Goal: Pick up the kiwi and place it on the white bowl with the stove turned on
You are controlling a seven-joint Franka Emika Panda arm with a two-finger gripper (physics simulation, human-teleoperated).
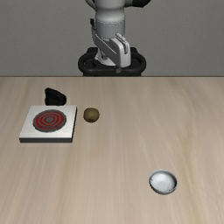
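Gripper (111, 52) hangs at 12 o'clock in the exterior view, over the robot's dark round base (112, 64) and beyond the far edge of the table (114, 153). Its body is white with grey shading and points downward. Whether it is spread or pressed together cannot be told from this angle. It holds nothing and touches nothing; every object on the table lies well apart from it.

Kiwi (91, 114) rests on the table at about 11 o'clock from the table's centre. It is a small, rounded, dull brown-olive body with a matt skin. It sits just beside the stove (49, 124), at the stove's 3 o'clock, with a narrow strip of bare table between them.

The stove is a flat, white, square slab lying at about 10 o'clock from the table's centre. Its top carries a round burner of concentric red and dark rings. A knob (55, 94), black and blocky with an irregular outline, stands at the stove's 12 o'clock, at its far edge.

Bowl (163, 182) sits at about 4 o'clock from the table's centre and between 4 and 5 o'clock from the kiwi, well apart from it. It is small, round and white, with a pale, glossy hollow and a grey rim shadow.

The table has a light wood grain running front to back. The wall behind is plain grey.
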